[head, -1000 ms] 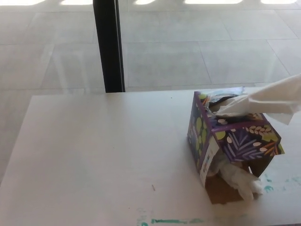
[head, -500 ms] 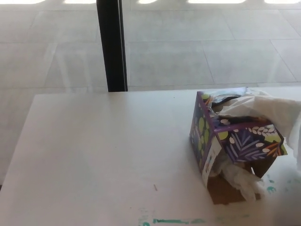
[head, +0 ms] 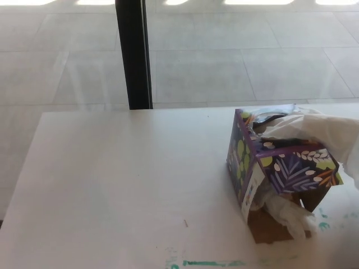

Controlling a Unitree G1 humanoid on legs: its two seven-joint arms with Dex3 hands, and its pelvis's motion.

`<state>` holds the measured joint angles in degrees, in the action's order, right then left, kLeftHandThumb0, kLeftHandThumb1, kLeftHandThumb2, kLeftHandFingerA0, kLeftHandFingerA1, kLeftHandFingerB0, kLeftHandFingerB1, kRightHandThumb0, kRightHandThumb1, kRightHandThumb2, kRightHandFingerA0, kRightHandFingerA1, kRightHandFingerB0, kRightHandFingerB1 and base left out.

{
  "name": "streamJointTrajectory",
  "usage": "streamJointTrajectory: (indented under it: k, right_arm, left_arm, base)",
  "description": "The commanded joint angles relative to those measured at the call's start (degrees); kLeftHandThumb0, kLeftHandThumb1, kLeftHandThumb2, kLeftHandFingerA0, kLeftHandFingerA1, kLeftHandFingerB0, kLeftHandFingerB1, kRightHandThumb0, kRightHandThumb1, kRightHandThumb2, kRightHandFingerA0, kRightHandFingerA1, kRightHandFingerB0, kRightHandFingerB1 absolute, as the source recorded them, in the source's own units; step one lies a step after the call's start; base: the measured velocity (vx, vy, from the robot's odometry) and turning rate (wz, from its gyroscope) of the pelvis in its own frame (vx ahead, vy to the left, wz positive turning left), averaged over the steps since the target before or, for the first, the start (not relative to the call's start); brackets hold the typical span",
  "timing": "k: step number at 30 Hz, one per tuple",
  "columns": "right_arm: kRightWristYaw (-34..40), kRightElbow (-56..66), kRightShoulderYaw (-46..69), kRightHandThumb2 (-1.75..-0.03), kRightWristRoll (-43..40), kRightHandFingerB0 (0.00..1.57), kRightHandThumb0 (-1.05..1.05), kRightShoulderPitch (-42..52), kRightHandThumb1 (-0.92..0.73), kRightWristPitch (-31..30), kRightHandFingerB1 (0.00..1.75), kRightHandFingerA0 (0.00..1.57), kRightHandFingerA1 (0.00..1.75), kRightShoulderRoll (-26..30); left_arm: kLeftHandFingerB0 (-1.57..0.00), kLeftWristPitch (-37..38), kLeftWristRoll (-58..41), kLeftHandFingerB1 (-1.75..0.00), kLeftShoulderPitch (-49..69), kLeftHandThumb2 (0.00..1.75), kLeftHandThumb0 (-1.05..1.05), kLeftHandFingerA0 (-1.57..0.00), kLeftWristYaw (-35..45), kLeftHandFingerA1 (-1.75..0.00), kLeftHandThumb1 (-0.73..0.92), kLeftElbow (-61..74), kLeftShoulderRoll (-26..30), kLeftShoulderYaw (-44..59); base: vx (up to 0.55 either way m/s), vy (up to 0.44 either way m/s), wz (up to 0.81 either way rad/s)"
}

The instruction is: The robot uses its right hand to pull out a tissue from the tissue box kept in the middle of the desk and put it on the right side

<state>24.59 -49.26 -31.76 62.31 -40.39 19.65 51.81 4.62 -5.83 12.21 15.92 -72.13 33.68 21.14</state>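
Note:
A purple tissue box with leaf patterns stands on the white desk, toward its right side. A white tissue sticks out of the box's top and drapes over its right edge, reaching the picture's right border. The box's front flap is torn open, and crumpled tissue spills out at the bottom onto the desk. Neither of my hands shows in the head view.
A black vertical post stands behind the desk's far edge, in front of a tiled floor. Green paint marks streak the desk near its front edge and right of the box.
A second ago the tissue stretched taut up to the right; it has since dropped and now drapes loosely over the box's right side. The camera shifted slightly.

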Motion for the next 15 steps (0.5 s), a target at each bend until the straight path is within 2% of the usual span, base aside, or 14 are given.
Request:
streamJointTrajectory:
  k: [1,2,3,4,5,6,7,8,9,10,13,14,15]
  right_arm:
    - [-10.6,-0.91,1.33,-0.72,-2.57,0.83,-0.47,2.89,-0.54,-8.25,1.07,0.9,1.47,-2.25]
    - [-11.99,-1.52,2.18,-0.59,-3.91,0.73,-0.33,3.15,-0.65,-9.08,0.62,0.81,1.55,-3.17]
    - [-12.71,-1.8,3.0,-0.62,-4.69,0.63,-0.36,3.8,-0.6,-11.0,0.49,0.79,1.5,-4.24]
    - [-12.9,-1.73,3.3,-0.62,-4.72,0.63,-0.36,4.07,-0.6,-11.76,0.49,0.79,1.5,-4.56]
    - [-14.63,-1.75,3.68,-0.58,-4.96,0.53,-0.38,4.5,-0.62,-13.61,0.42,0.78,1.44,-5.34]
    - [-18.57,-1.11,3.62,-0.59,-4.95,0.16,-0.43,5.18,-0.63,-16.27,0.28,0.47,0.97,-6.29]
    - [-19.93,-0.37,3.57,-0.62,-4.92,0.08,-0.46,6.13,-0.64,-17.21,0.23,0.21,0.52,-6.55]
    - [-20.13,-0.1,2.81,-0.83,-3.74,0.0,-0.6,6.85,-0.43,-18.45,0.25,0.0,0.32,-6.94]
    - [-19.73,0.24,2.55,-0.78,-3.28,0.0,-0.81,7.43,-0.47,-18.81,0.07,0.0,0.05,-7.12]
    - [-19.24,0.87,2.57,-0.81,-3.28,0.0,-0.91,8.05,-0.53,-18.68,0.0,0.0,0.0,-7.26]
    - [-21.6,1.93,2.62,-0.78,-3.81,0.0,-0.88,7.72,-0.47,-18.19,0.02,0.0,0.0,-7.96]
    - [-23.22,2.2,2.75,-0.58,-4.13,0.0,-0.84,7.0,-0.58,-18.21,0.0,0.0,0.0,-8.33]
    - [-24.23,2.5,2.82,-0.58,-4.28,0.0,-0.84,6.55,-0.58,-18.2,0.0,0.0,0.0,-8.45]
  left_arm:
    - [-0.44,1.03,-1.14,-0.6,0.64,1.12,-0.76,-0.57,0.67,-0.7,0.74,0.26,0.17,0.65]
    - [-0.45,1.59,-0.73,-0.59,0.82,1.12,-0.76,-0.58,0.28,-0.69,0.74,0.26,0.17,0.34]
    - [-0.44,1.69,-0.26,-0.59,0.85,1.12,-0.75,-0.57,-0.14,-0.68,0.74,0.23,0.22,-0.05]
    - [-0.44,1.66,-0.14,-0.59,0.84,1.12,-0.75,-0.57,-0.25,-0.68,0.74,0.22,0.24,-0.17]
    - [-0.47,1.23,-0.68,-0.49,0.74,0.71,-0.8,-0.59,0.25,-0.62,0.92,0.16,0.24,0.29]
    - [-0.47,0.87,-0.65,-0.48,0.5,0.72,-0.8,-0.6,0.39,-0.6,0.92,-0.13,0.3,0.26]
    - [-0.48,1.03,-0.36,-0.48,0.77,0.73,-0.79,-0.6,0.08,-0.59,0.92,-0.25,0.25,0.03]
    - [-0.47,0.74,-0.45,-0.48,0.8,0.73,-0.78,-0.58,0.21,-0.59,0.92,-0.24,0.24,0.08]
    - [-0.48,0.66,-0.47,-0.48,0.78,0.73,-0.79,-0.59,0.21,-0.59,0.92,-0.22,0.24,0.08]
    - [-0.48,0.72,-0.56,-0.48,0.72,0.72,-0.79,-0.58,0.21,-0.6,0.92,-0.28,0.14,0.18]
    - [-0.49,0.27,-1.63,-0.49,0.57,0.71,-0.78,-0.6,0.74,-0.62,0.92,-0.12,-0.12,1.1]
    - [-0.49,0.51,-1.51,-0.49,0.56,0.71,-0.79,-0.6,0.46,-0.62,0.92,-0.06,-0.15,1.05]
    - [-0.49,0.84,-1.41,-0.49,0.59,0.71,-0.79,-0.6,0.31,-0.62,0.92,-0.05,-0.15,1.02]
  base:
    - [0.0,0.0,0.0]
    - [0.0,0.0,0.0]
    - [0.0,0.0,0.0]
    - [0.0,0.0,0.0]
    - [0.0,0.0,0.0]
    - [0.0,0.0,0.0]
    - [0.0,0.0,0.0]
    - [0.0,0.0,0.0]
    - [0.0,0.0,0.0]
    - [0.0,0.0,0.0]
    - [0.0,0.0,0.0]
    - [0.0,0.0,0.0]
    - [0.0,0.0,0.0]
